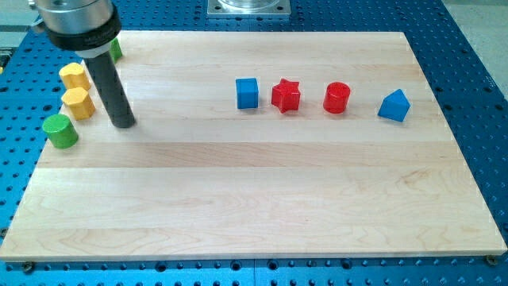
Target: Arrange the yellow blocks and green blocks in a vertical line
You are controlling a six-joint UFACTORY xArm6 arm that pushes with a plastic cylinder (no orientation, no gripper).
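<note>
Yellow and green blocks lining up at the board's left edge

Two yellow blocks (pixel 74 76) (pixel 78 103) and a green cylinder (pixel 60 131) are sitting lined up in a row, another green block (pixel 116 51) peeking out at twelve o'clock of my tip (pixel 123 122), which carries no pincer.

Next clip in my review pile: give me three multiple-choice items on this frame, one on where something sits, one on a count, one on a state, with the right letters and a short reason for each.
1. Where is my tip?
A. Just to the view's right of the lower yellow block
B. Between the two red blocks
C. At the board's bottom edge

2. How many red blocks are on the board?
A. One
B. Two
C. Four

3. What state is the green block at the view's top left in?
A. Fully in view
B. Partly hidden behind the rod
C. Off the board

Answers:
1. A, the rod ends beside the yellow blocks, above and right of the green cylinder.
2. B, only the red star and the red cylinder are red.
3. B, only its edge shows past the rod.
</note>
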